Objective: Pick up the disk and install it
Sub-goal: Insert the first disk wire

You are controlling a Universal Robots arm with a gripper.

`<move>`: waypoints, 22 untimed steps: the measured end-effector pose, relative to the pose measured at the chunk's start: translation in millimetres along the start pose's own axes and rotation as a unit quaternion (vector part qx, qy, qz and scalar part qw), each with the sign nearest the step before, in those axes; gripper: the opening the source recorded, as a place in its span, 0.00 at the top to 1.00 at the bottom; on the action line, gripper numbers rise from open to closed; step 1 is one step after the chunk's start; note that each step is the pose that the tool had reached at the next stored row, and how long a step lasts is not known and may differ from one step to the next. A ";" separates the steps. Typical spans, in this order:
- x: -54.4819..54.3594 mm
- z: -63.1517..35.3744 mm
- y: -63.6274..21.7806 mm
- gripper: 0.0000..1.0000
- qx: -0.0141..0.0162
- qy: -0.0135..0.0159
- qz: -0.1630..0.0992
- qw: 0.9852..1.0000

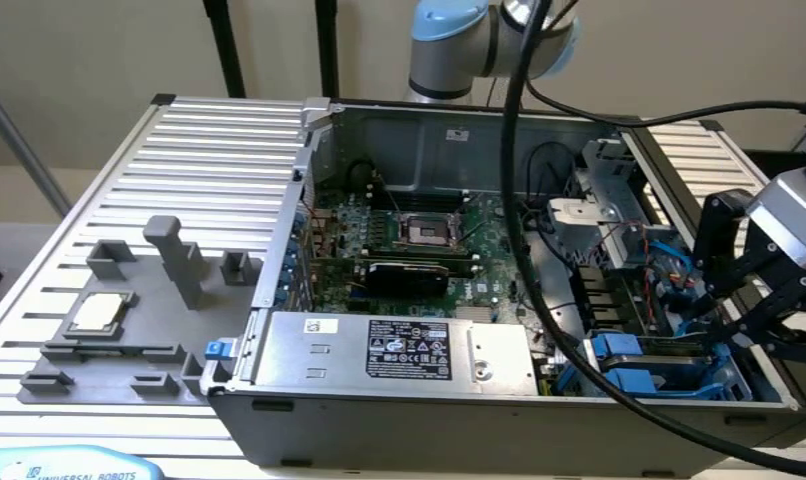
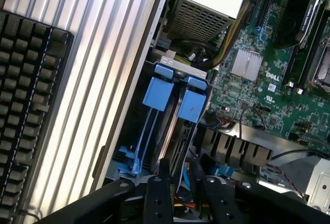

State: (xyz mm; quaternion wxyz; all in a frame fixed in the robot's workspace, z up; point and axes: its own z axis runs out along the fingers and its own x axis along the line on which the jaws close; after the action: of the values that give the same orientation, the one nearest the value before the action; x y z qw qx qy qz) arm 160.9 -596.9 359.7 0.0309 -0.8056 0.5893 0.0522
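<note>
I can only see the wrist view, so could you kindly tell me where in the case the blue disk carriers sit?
Observer: The blue disk carriers sit in the case's near corner, on the exterior view's right.
Operator: Thank you. What lies beside them?
Observer: A large silver box with a black label, towards the exterior view's left.
Operator: Is anything outside the case?
Observer: A small square silver chip rests on a grey fixture on the ribbed table.
</note>
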 end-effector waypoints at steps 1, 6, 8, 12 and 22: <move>1.2 -0.2 -0.5 0.69 0.000 0.000 0.000 1.000; 7.0 -0.9 -7.1 0.63 0.000 0.000 -0.002 1.000; 7.8 -0.1 -8.7 0.63 0.000 0.000 -0.003 1.000; 8.6 3.9 -9.2 0.63 -0.001 -0.001 -0.006 1.000; 9.2 9.7 -9.4 0.65 -0.001 -0.001 -0.012 1.000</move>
State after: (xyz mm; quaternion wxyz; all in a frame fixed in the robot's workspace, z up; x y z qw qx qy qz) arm 172.2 -601.7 348.8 0.0312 -0.8125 0.5797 0.0532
